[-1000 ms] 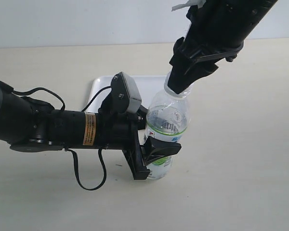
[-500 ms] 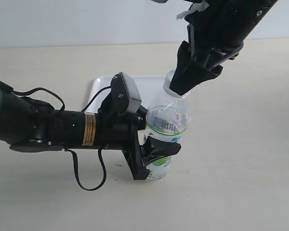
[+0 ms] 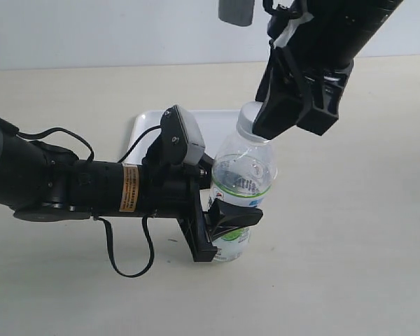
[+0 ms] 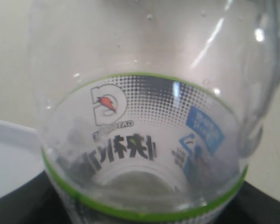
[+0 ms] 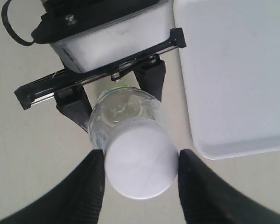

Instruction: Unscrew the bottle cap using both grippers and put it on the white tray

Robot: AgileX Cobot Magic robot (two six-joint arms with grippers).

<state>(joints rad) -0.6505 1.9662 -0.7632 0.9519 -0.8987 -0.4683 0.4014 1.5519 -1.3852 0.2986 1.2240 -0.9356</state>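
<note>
Clear plastic bottle (image 3: 243, 166); smooth round white cap (image 5: 139, 164) between right gripper (image 5: 140, 157) jaws.

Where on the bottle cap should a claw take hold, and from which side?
Grip the bottle cap on its round side wall, coming from above, one finger on each side. The bottle stands upright, clamped low by the left claw, so the cap faces up with its sides free. The right claw flanks it so.
</note>
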